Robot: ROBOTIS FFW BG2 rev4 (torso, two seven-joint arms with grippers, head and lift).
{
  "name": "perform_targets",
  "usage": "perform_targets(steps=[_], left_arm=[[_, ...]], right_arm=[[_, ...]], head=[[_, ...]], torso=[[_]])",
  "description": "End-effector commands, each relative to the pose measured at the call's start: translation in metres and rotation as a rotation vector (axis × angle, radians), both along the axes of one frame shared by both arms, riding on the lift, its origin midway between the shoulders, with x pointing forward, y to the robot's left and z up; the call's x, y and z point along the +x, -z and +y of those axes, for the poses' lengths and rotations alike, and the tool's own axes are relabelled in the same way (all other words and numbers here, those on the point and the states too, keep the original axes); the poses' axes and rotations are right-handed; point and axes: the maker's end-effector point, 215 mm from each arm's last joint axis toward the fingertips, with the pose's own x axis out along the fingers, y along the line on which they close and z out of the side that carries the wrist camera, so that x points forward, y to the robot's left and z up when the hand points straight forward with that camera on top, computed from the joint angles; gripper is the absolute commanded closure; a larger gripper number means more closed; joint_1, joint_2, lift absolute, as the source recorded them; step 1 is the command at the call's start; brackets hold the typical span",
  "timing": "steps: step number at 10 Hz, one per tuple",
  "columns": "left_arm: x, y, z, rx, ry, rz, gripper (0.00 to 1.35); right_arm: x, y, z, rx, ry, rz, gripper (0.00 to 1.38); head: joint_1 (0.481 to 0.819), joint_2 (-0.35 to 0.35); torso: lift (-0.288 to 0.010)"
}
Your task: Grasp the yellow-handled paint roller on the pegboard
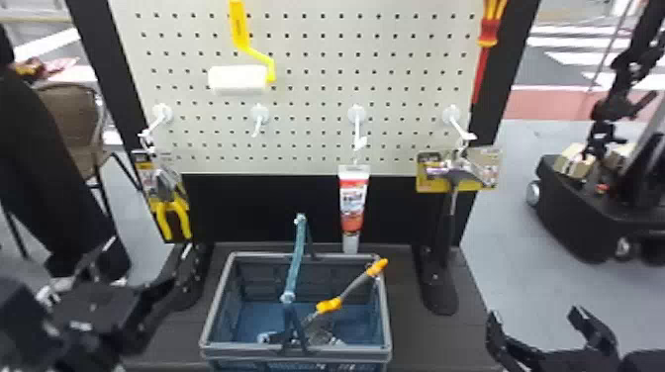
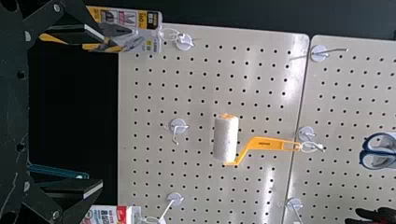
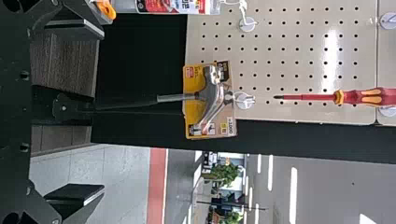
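The yellow-handled paint roller (image 1: 241, 39) hangs high on the pegboard (image 1: 316, 74), toward its left edge, handle up on a hook and white sleeve (image 2: 226, 138) down. It looks light. The plastic handle (image 2: 268, 144) is probably stiff, while the sleeve is soft and likely to spin, so the handle is the place to pinch. The left gripper (image 2: 93, 109) faces it from well below, spread wide and empty. The right gripper (image 1: 534, 316) waits low, likewise open.
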Motion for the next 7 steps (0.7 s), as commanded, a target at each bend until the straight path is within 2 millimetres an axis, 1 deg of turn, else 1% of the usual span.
perform_targets(steps=[1, 2, 3, 4, 5, 6, 7], left_arm=[[0.025, -0.026, 0.01, 0.029, 0.023, 0.012, 0.2], [0.043, -0.049, 0.012, 0.055, 0.049, 0.002, 0.2], [0.061, -0.078, 0.012, 0.082, 0.077, -0.015, 0.2], [0.072, -0.102, 0.014, 0.107, 0.09, -0.04, 0.2], [0.078, -0.127, 0.018, 0.121, 0.101, -0.069, 0.2], [0.085, -0.144, 0.026, 0.125, 0.119, -0.093, 0.2], [0.099, -0.146, 0.034, 0.14, 0.165, -0.079, 0.2]], right_arm=[[0.0, -0.001, 0.001, 0.0, -0.003, -0.002, 0.14], [0.0, -0.002, 0.002, 0.001, -0.006, -0.004, 0.14], [0.001, -0.003, 0.006, 0.003, -0.014, -0.006, 0.14], [0.003, -0.004, 0.008, 0.005, -0.019, -0.009, 0.14], [0.005, -0.005, 0.012, 0.007, -0.028, -0.013, 0.14], [0.007, -0.008, 0.016, 0.01, -0.038, -0.019, 0.14], [0.008, -0.01, 0.018, 0.011, -0.044, -0.023, 0.14]], head=[[0.549, 0.0], [0.549, 0.0], [0.549, 0.0], [0.549, 0.0], [0.549, 0.0], [0.549, 0.0], [0.549, 0.0]], torso=[[-0.1], [-0.1], [-0.1], [-0.1], [-0.1], [-0.1], [-0.1]])
